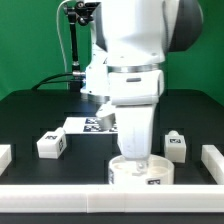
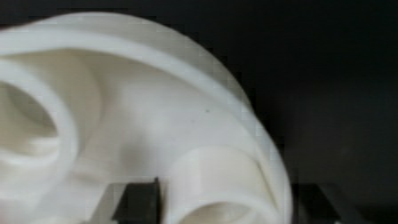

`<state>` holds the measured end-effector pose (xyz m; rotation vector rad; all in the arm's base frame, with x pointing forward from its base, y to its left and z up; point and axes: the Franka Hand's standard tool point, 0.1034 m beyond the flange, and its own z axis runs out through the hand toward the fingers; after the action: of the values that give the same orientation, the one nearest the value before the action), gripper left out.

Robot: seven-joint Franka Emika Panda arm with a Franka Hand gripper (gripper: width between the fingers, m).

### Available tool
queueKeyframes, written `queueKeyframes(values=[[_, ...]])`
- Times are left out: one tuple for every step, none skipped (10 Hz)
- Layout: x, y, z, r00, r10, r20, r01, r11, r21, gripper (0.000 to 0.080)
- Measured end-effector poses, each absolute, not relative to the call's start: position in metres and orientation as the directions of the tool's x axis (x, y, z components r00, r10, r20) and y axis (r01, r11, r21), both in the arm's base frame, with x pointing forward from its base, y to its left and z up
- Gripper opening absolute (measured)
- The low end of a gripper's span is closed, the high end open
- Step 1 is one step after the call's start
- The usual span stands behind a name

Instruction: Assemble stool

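Two legs plain; gripper sunk in seat, hold unclear.

Round white plastic stool seat: smooth, matt. Black table top: matt. White robot arm shell: glossy.

The exterior camera faces the arm head-on from slightly above, with the seat at six o'clock. The wrist camera sits very close to that same white plastic.
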<state>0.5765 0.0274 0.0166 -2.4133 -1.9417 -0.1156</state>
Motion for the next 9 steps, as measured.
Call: queueKeyframes(values=[[0.58, 0.039, 0.017, 0.244, 0.966, 0.087, 0.969, -0.246, 0.015, 0.032], [0.585, 0.052, 0.017, 0.266, 0.96, 0.091, 0.963, -0.269, 0.018, 0.0321], [0.589, 0.064, 0.017, 0.288, 0.953, 0.095, 0.956, -0.291, 0.02, 0.0321], [0.59, 0.073, 0.017, 0.311, 0.946, 0.097, 0.949, -0.314, 0.017, 0.0321], [0.591, 0.081, 0.017, 0.325, 0.941, 0.097, 0.945, -0.328, 0.012, 0.0321], [0.591, 0.087, 0.017, 0.333, 0.938, 0.095, 0.942, -0.335, 0.005, 0.0321], [0.592, 0.091, 0.017, 0.343, 0.935, 0.094, 0.939, -0.344, 0.0, 0.0321], [0.592, 0.091, 0.017, 0.345, 0.934, 0.091, 0.938, -0.346, -0.008, 0.0321], [0.592, 0.091, 0.017, 0.349, 0.933, 0.089, 0.937, -0.349, -0.011, 0.0321]])
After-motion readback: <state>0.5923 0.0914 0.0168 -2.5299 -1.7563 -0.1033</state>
